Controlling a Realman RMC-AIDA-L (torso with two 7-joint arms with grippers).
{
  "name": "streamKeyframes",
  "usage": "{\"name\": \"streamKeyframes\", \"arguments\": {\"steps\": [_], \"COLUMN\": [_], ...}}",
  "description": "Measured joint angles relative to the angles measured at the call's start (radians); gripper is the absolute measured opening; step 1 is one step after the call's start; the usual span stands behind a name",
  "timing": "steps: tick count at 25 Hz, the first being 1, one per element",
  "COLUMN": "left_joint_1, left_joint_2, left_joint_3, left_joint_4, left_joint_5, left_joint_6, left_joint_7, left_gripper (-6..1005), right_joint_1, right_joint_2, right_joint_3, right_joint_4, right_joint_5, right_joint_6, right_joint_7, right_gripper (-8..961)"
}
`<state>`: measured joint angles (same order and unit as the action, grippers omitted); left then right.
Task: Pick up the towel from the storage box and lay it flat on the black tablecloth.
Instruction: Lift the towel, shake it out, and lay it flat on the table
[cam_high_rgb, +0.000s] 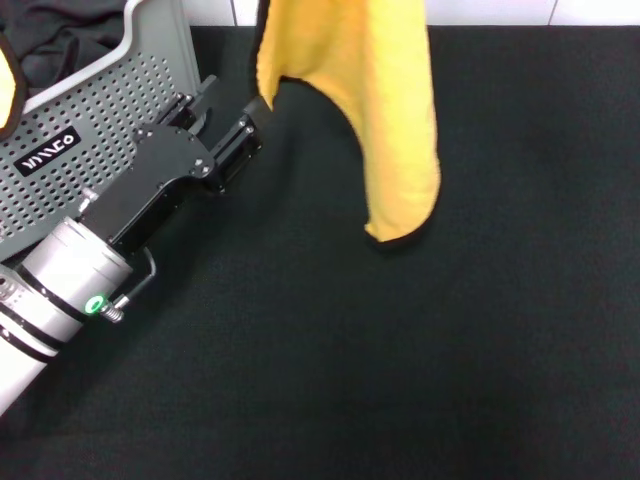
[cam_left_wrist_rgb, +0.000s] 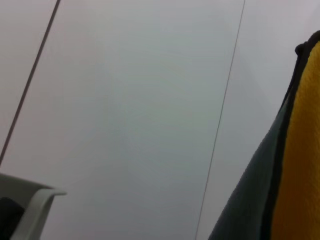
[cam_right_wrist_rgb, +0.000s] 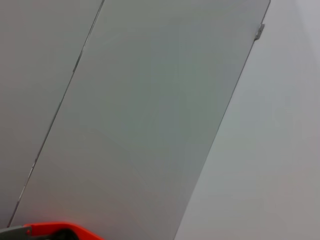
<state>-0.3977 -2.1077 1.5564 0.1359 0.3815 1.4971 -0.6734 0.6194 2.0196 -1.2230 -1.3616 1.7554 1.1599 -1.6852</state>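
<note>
The towel (cam_high_rgb: 375, 100) hangs in the air over the back of the black tablecloth (cam_high_rgb: 400, 350), yellow side towards me, its black-trimmed lower tip a little above the cloth. Its top runs out of the head view, so what holds it is hidden. My left gripper (cam_high_rgb: 255, 108) reaches from the left to the towel's lower left edge, right beside the storage box (cam_high_rgb: 100, 110). The left wrist view shows the towel (cam_left_wrist_rgb: 300, 150) with its yellow and grey-teal sides and black trim. My right gripper shows in no view.
A black garment (cam_high_rgb: 60, 40) lies in the storage box, and a yellow piece with black trim (cam_high_rgb: 8, 85) shows at the box's left edge. A pale wall (cam_left_wrist_rgb: 125, 100) stands behind the table. The box rim (cam_left_wrist_rgb: 35, 205) shows in the left wrist view.
</note>
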Motion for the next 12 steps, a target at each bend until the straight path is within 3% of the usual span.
{"name": "streamKeyframes", "arguments": {"steps": [12], "left_joint_1": [-0.008], "left_joint_2": [0.0], "left_joint_3": [0.06], "left_joint_4": [0.002], "left_joint_5": [0.001], "left_joint_6": [-0.014], "left_joint_7": [0.0], "left_gripper": [631], "right_joint_1": [-0.003], "right_joint_2": [0.003], "right_joint_3": [-0.017], "right_joint_4": [-0.002], "right_joint_5": [0.024], "right_joint_6": [0.015], "right_joint_7": [0.003], "right_gripper": [15]}}
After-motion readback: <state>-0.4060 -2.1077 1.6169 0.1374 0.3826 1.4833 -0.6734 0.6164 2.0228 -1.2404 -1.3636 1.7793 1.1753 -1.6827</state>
